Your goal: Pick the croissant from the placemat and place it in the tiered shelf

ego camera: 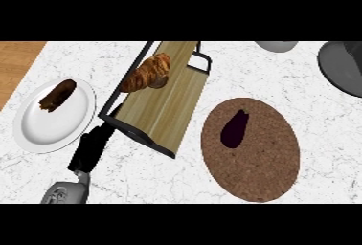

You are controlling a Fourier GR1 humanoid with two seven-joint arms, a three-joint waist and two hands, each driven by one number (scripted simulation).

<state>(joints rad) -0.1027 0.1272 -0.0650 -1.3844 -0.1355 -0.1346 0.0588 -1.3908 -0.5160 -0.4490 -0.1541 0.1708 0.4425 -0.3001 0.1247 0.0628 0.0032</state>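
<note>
We see the bench [283, 67], white and marbled, with the shelf [164, 103] slanting across it, a long wooden tray in a black frame, its near end low and its far end running up and to the right of our left hand [92, 149]. To the right of that hand, well past the shelf, lies the round brown placemat [272, 158], and on it only a dark purple thing [234, 128], not a croissant. To the upper left of the hand sits a white plate [42, 131] with a brown pastry [57, 95] on it. The croissant [147, 72] already rests on the wooden tray of the shelf, toward its far end, up and to the right of the hand, its long axis running roughly with the shelf's left rail, against which it seems to lean. We judge the placing done or nearly so. The left hand is just beside the shelf's near left corner, fingers straight along the frame and holding nothing; whether it touches the frame we cannot tell. It is the only hand we see; the right hand does not show. What comes next, we think, is simply drawing the left hand down and away without nudging the frame.
</note>
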